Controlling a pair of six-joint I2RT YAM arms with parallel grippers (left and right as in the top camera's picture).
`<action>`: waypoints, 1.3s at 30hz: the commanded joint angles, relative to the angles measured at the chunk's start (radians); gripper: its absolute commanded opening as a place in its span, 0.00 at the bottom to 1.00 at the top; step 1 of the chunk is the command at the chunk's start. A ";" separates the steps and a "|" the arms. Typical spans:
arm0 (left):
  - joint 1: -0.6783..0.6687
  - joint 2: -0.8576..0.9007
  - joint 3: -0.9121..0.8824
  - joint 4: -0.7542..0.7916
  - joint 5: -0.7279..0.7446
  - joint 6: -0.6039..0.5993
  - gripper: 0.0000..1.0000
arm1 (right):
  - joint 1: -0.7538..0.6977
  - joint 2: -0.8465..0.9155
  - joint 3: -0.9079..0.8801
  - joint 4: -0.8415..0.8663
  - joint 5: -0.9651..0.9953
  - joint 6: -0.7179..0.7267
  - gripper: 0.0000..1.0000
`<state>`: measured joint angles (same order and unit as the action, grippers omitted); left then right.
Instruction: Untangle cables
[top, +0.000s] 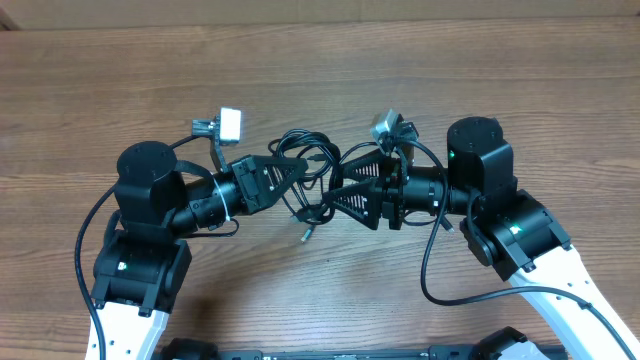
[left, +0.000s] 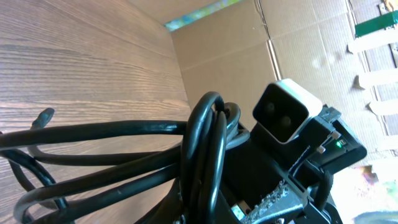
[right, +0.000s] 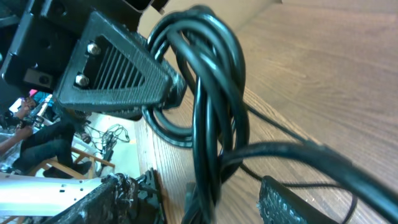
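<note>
- My left gripper (top: 298, 167) is pinched tight on the cables (top: 312, 150), a bundle of black loops over the middle of the wooden table (top: 120, 80).
- My right gripper (top: 336, 187) faces it from the other side, just beside it. Its jaws stand apart with strands of the same bundle running between them. I cannot tell whether they press on the cord.
- One loose strand trails from the bundle toward my bases, and its small plug end (top: 306, 235) shows against the wood.
</note>
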<state>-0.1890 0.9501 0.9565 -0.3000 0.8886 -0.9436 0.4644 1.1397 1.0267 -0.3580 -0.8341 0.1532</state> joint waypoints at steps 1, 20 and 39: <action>0.003 -0.002 0.027 0.005 0.051 -0.007 0.04 | -0.005 -0.012 0.007 0.016 -0.009 -0.025 0.45; -0.005 -0.002 0.027 -0.289 -0.222 0.188 0.04 | -0.005 -0.012 0.007 -0.028 0.315 0.232 0.04; -0.078 -0.002 0.027 -0.271 -0.346 0.130 0.05 | -0.006 -0.068 0.007 -0.179 0.340 0.243 0.34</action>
<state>-0.2905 0.9520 0.9642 -0.5808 0.5716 -0.7872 0.4644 1.1221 1.0256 -0.5404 -0.4397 0.4397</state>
